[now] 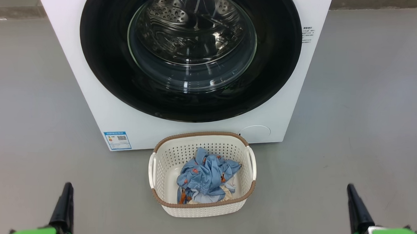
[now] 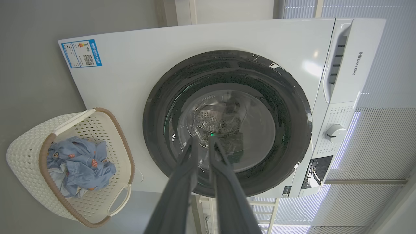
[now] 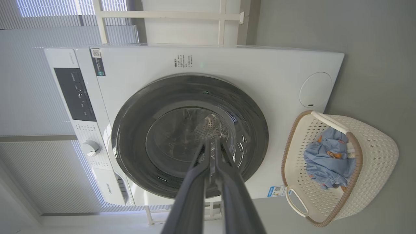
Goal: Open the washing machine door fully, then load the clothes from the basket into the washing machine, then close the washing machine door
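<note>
The left fingers [image 2: 180,185] are pressed together, holding nothing and touching nothing, and hang above the grey floor [image 1: 353,102]. The right fingers [image 3: 193,191] are also drawn shut and empty, well apart from the left pair. Both pairs point at the washing machine [image 1: 89,101], which stands ahead of them. The washing machine door [image 1: 102,56] lies shut and flush against the white front, well clear of both sets of tips. Its glossy black rim rings the clear glass, and the steel drum [image 1: 185,14] shows through that glass. The basket [image 1: 204,210] sits on the floor between the two pairs of fingers and a little ahead of them, just before the foot of the machine. The clothes [image 1: 206,173] are heaped inside it, blue cloth with orange prints over some paler pieces, out of reach of either pair.
</note>
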{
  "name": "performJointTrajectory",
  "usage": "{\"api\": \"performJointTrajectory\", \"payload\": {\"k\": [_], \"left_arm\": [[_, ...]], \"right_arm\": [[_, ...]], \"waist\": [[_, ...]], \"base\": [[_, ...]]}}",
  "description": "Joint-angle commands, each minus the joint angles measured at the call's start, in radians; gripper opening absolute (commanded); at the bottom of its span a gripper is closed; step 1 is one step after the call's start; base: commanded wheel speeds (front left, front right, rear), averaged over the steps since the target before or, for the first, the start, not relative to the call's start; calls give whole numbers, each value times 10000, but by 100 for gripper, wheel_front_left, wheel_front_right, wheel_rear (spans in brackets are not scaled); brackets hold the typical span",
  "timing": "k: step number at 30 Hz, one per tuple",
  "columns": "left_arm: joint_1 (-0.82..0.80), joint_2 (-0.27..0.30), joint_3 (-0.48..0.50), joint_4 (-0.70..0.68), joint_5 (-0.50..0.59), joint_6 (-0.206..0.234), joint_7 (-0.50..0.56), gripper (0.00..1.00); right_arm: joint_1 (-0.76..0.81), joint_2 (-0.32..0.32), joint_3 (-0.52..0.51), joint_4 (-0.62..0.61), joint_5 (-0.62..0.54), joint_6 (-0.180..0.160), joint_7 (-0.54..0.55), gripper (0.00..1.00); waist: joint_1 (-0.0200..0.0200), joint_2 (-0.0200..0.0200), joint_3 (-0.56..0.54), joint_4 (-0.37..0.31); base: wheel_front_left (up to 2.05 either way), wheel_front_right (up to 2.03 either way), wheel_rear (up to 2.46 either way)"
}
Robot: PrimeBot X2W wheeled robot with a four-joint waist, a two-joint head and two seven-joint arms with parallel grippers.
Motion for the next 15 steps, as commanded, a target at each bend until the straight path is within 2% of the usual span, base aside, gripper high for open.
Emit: {"api": "performJointTrajectory", "payload": {"k": [1, 2, 3, 10, 12, 15], "left_arm": [[9, -19, -3, 42, -1, 11, -3, 100], [56, -59, -15, 122, -1, 11, -4, 0], [156, -107, -33, 187, 0, 11, -4, 100], [106, -108, -96, 151, 67, 5, -154, 100], [82, -99, -130, 122, 95, 2, -227, 100], [47, -87, -163, 81, 119, -1, -304, 100]], "right_arm": [[16, 10, -1, 57, -3, 2, -13, 100], [86, 39, -1, 173, -3, 2, -16, 0], [168, 79, -1, 302, -3, 2, -16, 100], [117, 44, -31, 253, -36, 1, -82, 100], [89, 23, -41, 210, -52, 1, -112, 100], [52, 1, -50, 162, -69, 1, -146, 100]], "waist": [[-1, 0, 0, 0], [0, 0, 1, 0], [0, 0, 2, 0], [22, 0, -17, 1], [5, 0, -7, 1], [0, 0, 7, 0]], "base": [[0, 0, 0], [0, 0, 0], [0, 0, 0], [0, 0, 0], [0, 0, 0], [0, 0, 0]]}}
